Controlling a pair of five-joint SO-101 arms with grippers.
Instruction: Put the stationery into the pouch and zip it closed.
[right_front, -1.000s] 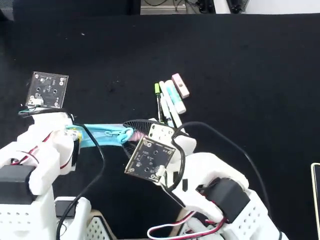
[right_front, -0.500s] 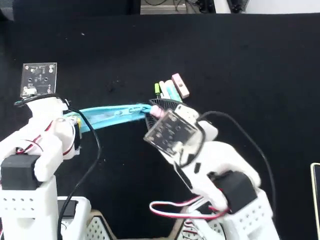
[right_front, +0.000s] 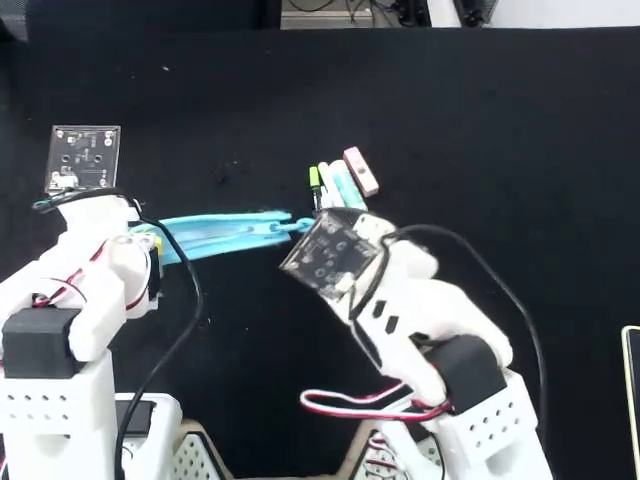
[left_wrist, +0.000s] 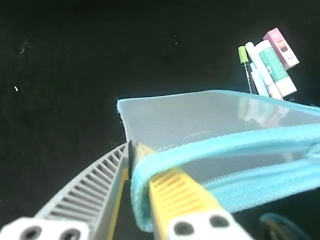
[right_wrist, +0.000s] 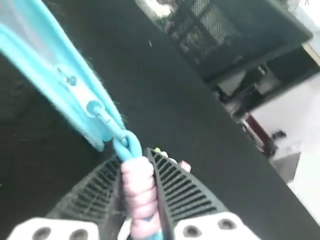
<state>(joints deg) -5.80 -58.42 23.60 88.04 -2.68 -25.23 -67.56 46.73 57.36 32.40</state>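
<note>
- The left arm (right_front: 90, 290) stands at 8 o'clock on the black bench (right_front: 480, 120), with its forearm angled toward 1 o'clock. The left tool (right_front: 150, 250) is clamped tight on the 9 o'clock end of the teal mesh pouch (right_front: 220, 235) — its yellow pad (left_wrist: 175, 192) presses on the zip edge.
- The right arm (right_front: 420, 310) leans in from 5 o'clock toward 11 o'clock. The right tool (right_front: 303, 222) is pinched closed on the pink zip pull (right_wrist: 136, 182) at the pouch's 3 o'clock end.
- The pouch is stretched between the two tools and is seen edge-on from above.
- The stationery (right_front: 340, 180) — pens, markers and a pink block — lies on the bench outside the pouch, just at 12 o'clock from the right tool.
</note>
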